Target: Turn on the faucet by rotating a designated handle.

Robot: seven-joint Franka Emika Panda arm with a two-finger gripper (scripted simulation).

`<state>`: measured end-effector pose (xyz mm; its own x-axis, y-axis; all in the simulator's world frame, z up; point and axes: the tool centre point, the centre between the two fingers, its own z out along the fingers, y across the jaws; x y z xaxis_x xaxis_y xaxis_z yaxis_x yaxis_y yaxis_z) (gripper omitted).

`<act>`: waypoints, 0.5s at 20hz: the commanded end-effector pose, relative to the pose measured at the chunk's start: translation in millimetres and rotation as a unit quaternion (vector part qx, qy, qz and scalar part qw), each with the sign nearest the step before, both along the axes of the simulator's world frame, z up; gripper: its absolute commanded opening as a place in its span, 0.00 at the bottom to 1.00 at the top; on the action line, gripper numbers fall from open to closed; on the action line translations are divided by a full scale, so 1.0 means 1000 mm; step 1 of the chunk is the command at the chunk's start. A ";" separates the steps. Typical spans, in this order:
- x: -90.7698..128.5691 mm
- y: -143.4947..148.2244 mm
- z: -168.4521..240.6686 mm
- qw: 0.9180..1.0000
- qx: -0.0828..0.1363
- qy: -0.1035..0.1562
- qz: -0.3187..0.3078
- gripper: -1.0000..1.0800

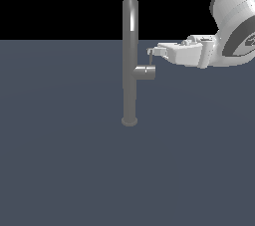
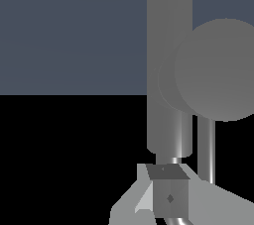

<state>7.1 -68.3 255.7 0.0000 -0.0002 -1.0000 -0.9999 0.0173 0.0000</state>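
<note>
A flat, dull slate-blue surface (image 1: 64, 170) fills the lower three quarters of the exterior view, meeting a black background along a straight horizontal edge in the upper part of the frame. It is plain and evenly coloured, with no markings or seams. The only thing standing directly on it is the faucet (image 1: 130, 60), a slim grey upright pipe set slightly left of centre; its small round base flange rests flat on the surface a little below mid-frame. In the wrist view, the same slate-blue plane occupies the upper half of the picture.
</note>
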 end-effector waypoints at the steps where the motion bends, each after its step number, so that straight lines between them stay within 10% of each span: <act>1: -0.007 0.000 0.003 1.000 0.000 0.000 0.000 0.00; 10: -0.027 0.000 0.002 1.000 0.000 0.000 0.000 0.00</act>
<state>-10.2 -68.0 256.8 0.0057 -0.0058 -1.0000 -0.9997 0.0251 -0.0058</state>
